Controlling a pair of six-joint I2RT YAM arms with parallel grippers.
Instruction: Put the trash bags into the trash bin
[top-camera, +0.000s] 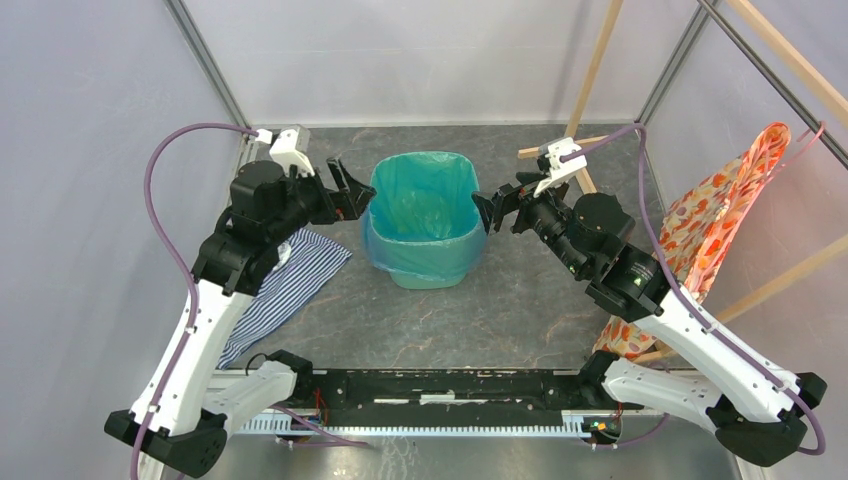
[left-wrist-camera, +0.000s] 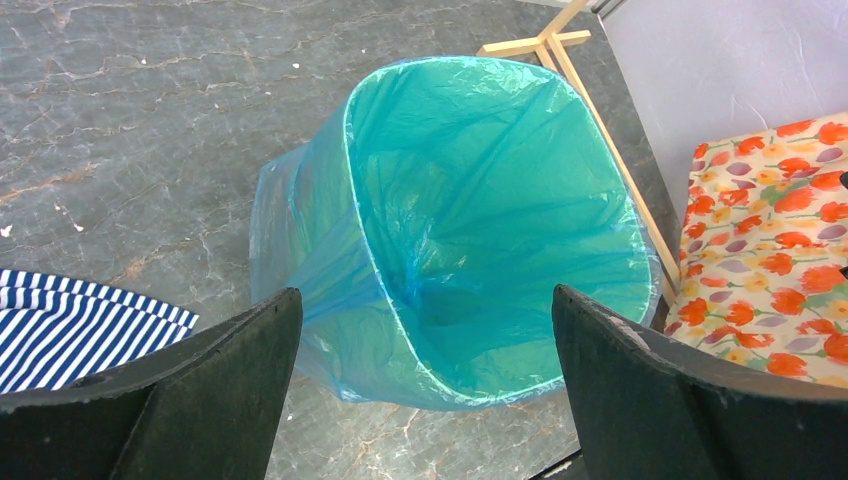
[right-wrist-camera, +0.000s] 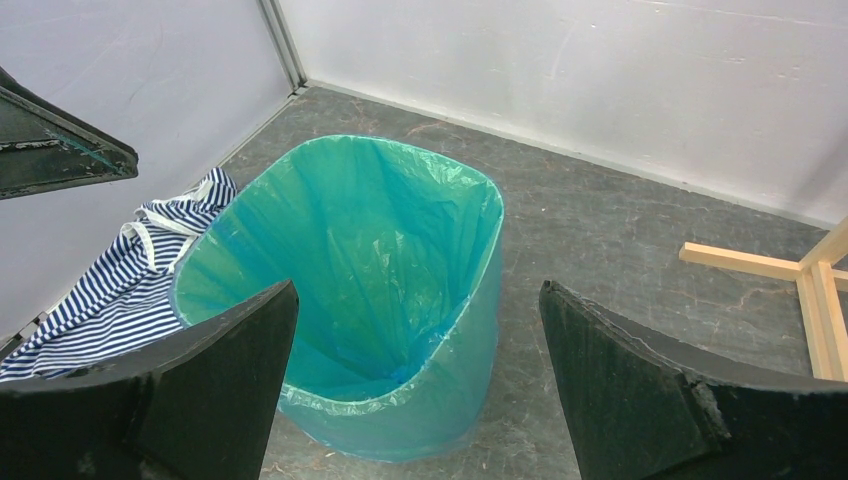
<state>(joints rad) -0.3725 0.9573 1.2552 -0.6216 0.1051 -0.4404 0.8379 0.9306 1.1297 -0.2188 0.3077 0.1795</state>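
The mint-green trash bin (top-camera: 428, 277) stands upright at the middle of the table. The translucent light-blue trash bag (top-camera: 420, 205) lines its inside and is folded over the rim, hanging down the outer walls. My left gripper (top-camera: 350, 192) is open and empty just left of the rim. My right gripper (top-camera: 497, 211) is open and empty just right of it. The left wrist view shows the lined mouth (left-wrist-camera: 480, 200) between the open left gripper (left-wrist-camera: 425, 292). The right wrist view shows the bag (right-wrist-camera: 370, 240) between the open right gripper (right-wrist-camera: 418, 285).
A blue-white striped cloth (top-camera: 290, 285) lies on the table left of the bin, under the left arm. An orange floral fabric (top-camera: 715, 215) hangs on a wooden rack (top-camera: 590, 90) at the right. Walls enclose the table at the left, back and right.
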